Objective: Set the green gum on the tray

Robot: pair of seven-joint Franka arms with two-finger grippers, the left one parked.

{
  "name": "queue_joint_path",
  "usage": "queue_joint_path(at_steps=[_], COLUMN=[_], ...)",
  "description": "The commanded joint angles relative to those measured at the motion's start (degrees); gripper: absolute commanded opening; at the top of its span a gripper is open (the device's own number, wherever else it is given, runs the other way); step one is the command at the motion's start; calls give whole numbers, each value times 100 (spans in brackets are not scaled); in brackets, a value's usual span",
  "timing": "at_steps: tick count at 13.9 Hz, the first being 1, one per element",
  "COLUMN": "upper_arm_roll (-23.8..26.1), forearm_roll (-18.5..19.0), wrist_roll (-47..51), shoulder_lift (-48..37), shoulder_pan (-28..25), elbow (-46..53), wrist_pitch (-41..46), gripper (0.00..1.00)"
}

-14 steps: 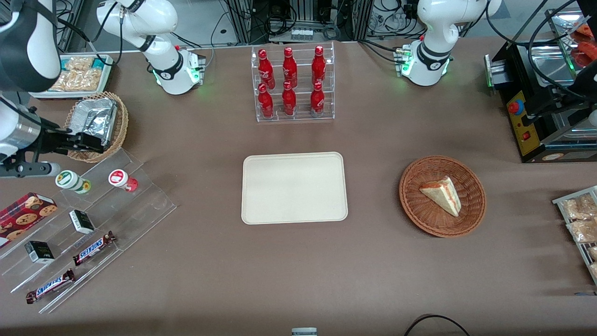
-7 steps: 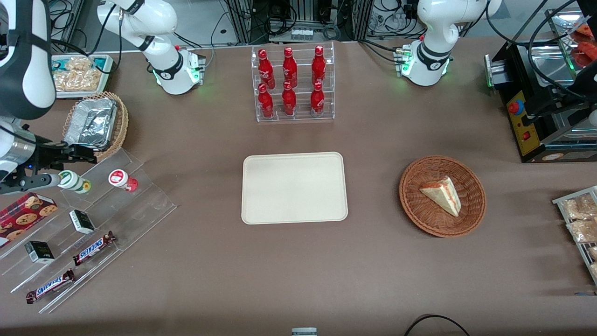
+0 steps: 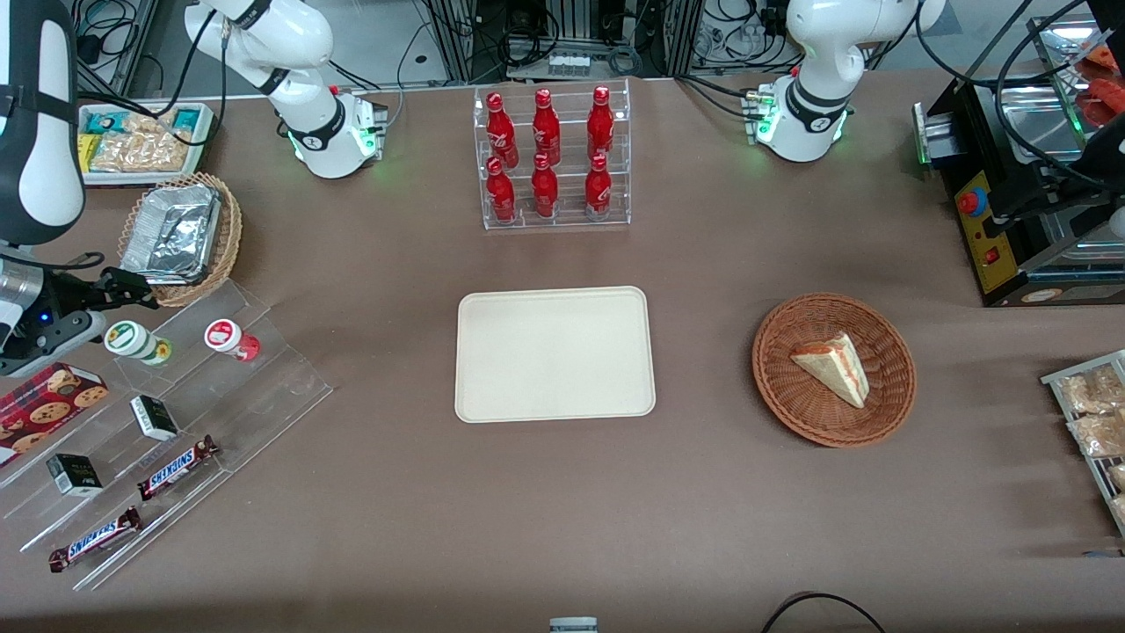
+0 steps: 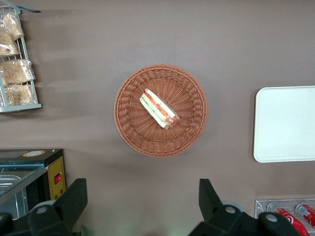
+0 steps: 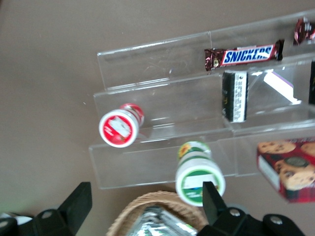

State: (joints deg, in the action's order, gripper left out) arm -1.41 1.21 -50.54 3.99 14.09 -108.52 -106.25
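Green gum (image 5: 199,173) ahead of open claw (image 5: 146,205) fingers

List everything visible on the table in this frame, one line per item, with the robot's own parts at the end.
green gum: 1, green lid, top step of the clear stepped stand, beside the red-lidded canister
tray: 1, cream, mid-table, nothing on it
red bottles: 6, in a clear rack, farther from the front camera than the tray
Snickers bars: 2, lower steps of the stand
small dark boxes: 2, middle steps
cookie box: 1, red, beside the stand
wicker basket with foil container: 1, near the stand
wicker basket with sandwich: 1, toward the parked arm's end
gripper: open, at the green gum
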Motion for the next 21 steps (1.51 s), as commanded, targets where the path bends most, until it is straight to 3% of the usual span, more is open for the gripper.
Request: queue_joint_path(at_steps=[1, 6, 20, 21], upper_arm_roll=[35, 44, 44, 44], forearm_roll=[99, -33, -165, -165], wrist_roll=[-824, -1607, -1783, -1827], shoulder_lift=[-65, 14, 207, 242], shoulder_pan=[287, 604, 639, 639], elbow=[-344, -529, -1048, -1048], wrist_pitch=[-501, -888, -1891, -1891], gripper=[100, 100, 100, 93])
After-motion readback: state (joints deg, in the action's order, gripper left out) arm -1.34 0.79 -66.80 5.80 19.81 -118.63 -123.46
